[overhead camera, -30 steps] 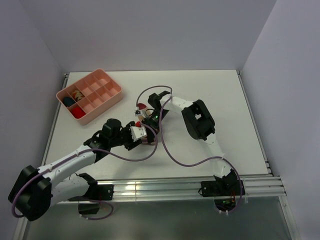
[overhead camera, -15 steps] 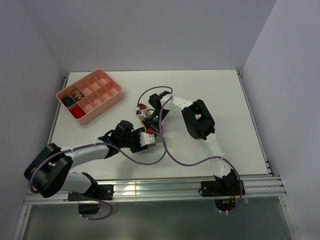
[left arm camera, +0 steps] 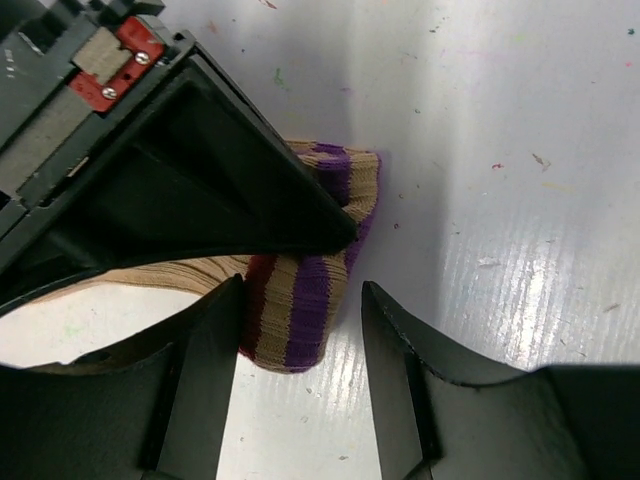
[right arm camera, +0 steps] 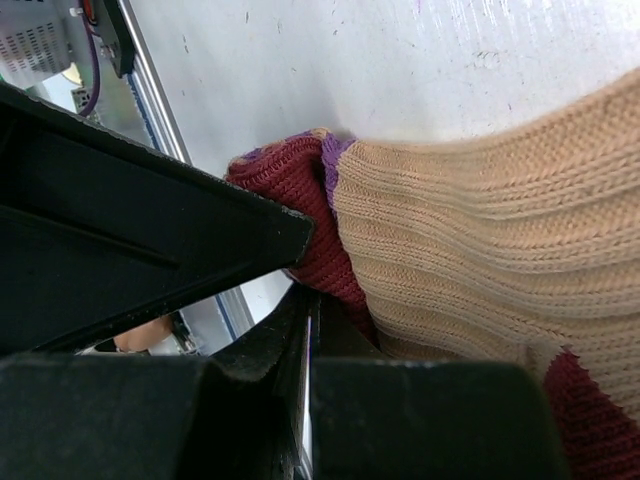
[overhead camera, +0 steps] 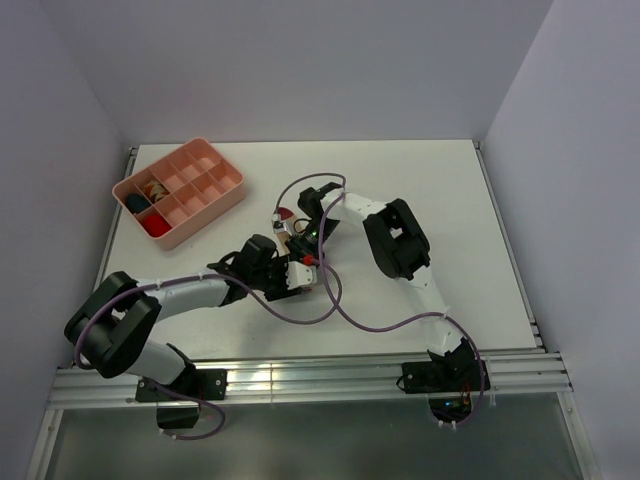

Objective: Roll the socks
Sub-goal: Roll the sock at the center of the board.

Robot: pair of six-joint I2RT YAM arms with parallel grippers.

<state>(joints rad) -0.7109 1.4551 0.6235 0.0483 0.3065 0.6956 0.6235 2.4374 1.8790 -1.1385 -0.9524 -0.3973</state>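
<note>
Top external: both arms meet a bit left of the table's (overhead camera: 430, 180) middle. The left arm lies low and stretched out from the near-left corner, with the left gripper (overhead camera: 297, 272) pointing right at the sock (overhead camera: 285, 214). The right arm folds back over itself, elbow high, and the right gripper (overhead camera: 303, 243) comes down on the same sock from the far side. The pink tray (overhead camera: 215, 201) sits well apart at the far left. Only the sock's red toe and part of its tan body really show from up here.

Left wrist: the left gripper (left arm camera: 302, 292) has its jaws apart, one on each side of the sock's striped cuff (left arm camera: 312, 322), which is purple and tan with some dark red. The left-hand finger (left arm camera: 205, 370) looks to be just touching the fabric and the other stands clear of it. One black finger of the right gripper (left arm camera: 225, 195) lies across the sock just above.

Right wrist: the right gripper (right arm camera: 312, 272) is pinched together on the sock (right arm camera: 470, 230), with dark red knit caught between the tips and the tan ribbing bunched beside them.

So this looks like the handover bit of the roll: the right side pins the sock and the left lines up on the cuff end. The next move probably calls for the left jaws to come together on the cuff alone, without nipping that right finger. After that the cuff can be turned over the bundle.
</note>
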